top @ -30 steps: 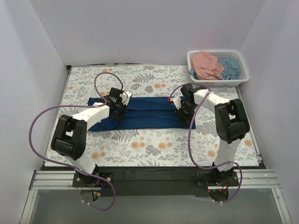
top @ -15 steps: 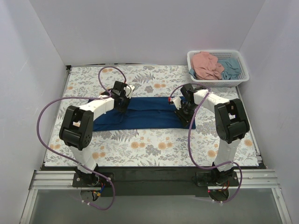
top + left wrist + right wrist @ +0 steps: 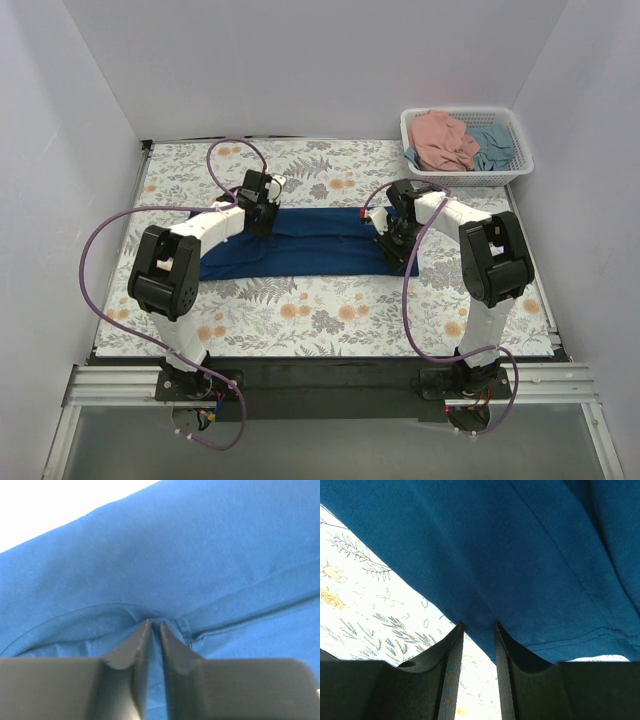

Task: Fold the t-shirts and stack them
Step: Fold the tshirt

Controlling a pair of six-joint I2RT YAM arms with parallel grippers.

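Note:
The dark navy t-shirt (image 3: 310, 247) lies as a long folded band across the middle of the floral table (image 3: 300, 310). My left gripper (image 3: 262, 212) is down on the shirt's far left part. In the left wrist view its jaws (image 3: 155, 624) stand a sliver apart, with a raised pinch of navy cloth (image 3: 210, 555) by the collar seam between the tips. My right gripper (image 3: 392, 240) is at the shirt's right end. In the right wrist view it (image 3: 476, 626) is part open at the hemmed edge of the navy cloth (image 3: 510, 555). The salmon pink t-shirt (image 3: 443, 140) and the teal-blue t-shirt (image 3: 493, 146) lie crumpled in the basket.
A white lattice basket (image 3: 468, 179) stands at the far right corner of the table. White walls close in the left, back and right sides. Purple cables loop above both arms. A black rail (image 3: 320, 375) with the arm bases runs along the near edge.
My left gripper has moved away from me and slightly right over the navy shirt, carrying cloth with it, and its jaws have just parted a sliver. The right arm has not moved.

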